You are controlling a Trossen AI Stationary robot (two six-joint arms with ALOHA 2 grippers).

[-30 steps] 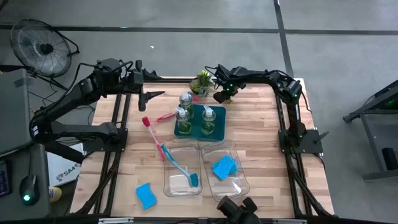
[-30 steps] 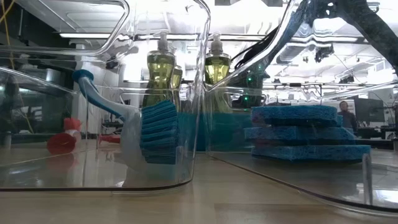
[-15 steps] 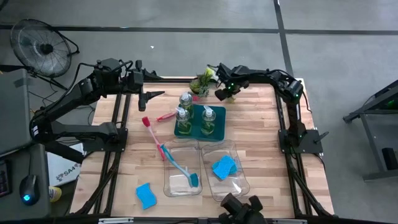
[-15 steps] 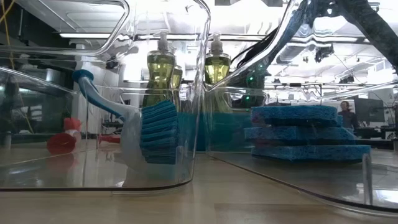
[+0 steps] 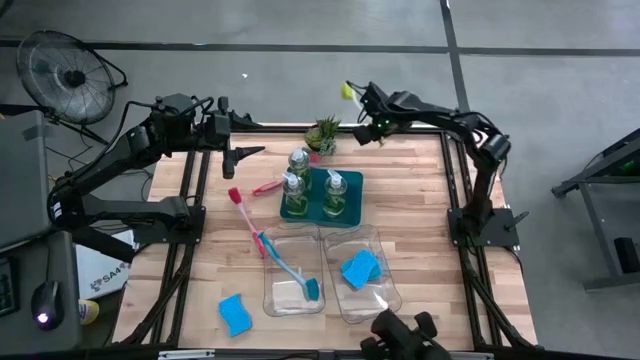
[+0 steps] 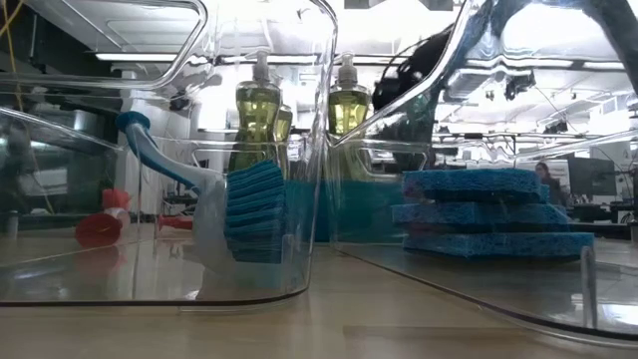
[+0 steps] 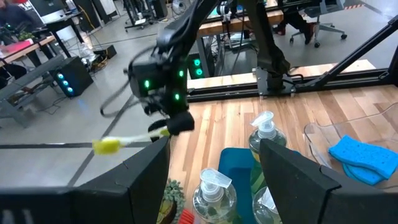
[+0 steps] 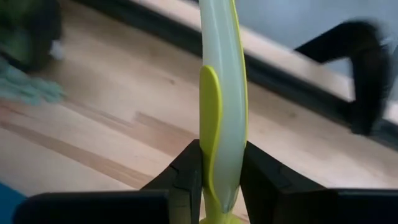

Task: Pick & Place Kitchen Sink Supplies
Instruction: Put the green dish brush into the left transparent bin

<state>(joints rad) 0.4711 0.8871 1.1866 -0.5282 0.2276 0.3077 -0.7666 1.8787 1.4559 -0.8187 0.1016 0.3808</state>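
My right gripper (image 5: 377,126) is up over the table's far edge, right of the potted plant (image 5: 323,133), and is shut on a yellow-green dish brush (image 5: 352,97). The brush's head (image 7: 107,145) sticks out past the far edge. My left gripper (image 5: 243,152) waits open at the far left with nothing between its fingers (image 7: 149,168). Three soap bottles (image 5: 293,184) stand on a teal tray (image 5: 322,210). Red-pink brushes (image 5: 244,214) lie on the table left of the tray. A blue brush (image 5: 292,272) lies in the left clear bin, and blue sponges (image 5: 360,268) lie in the right one. My right gripper pinches the brush's handle (image 8: 219,163) between its two fingers, near the handle's free end. The fingers slant down from above and lie across the handle. The brush is lifted clear of the table and sticks out roughly level, its head (image 5: 347,90) away from the gripper.
A lone blue sponge (image 5: 233,313) lies near the table's front left corner. The two clear bins (image 5: 380,300) stand side by side at the near middle. A fan (image 5: 65,70) stands off the table at the far left.
My right gripper has risen and gone toward the table's far edge and a little to the right, away from the potted plant, rolling somewhat. It stays shut on the yellow-green brush, which has been lifted clear, its head now beyond the far edge.
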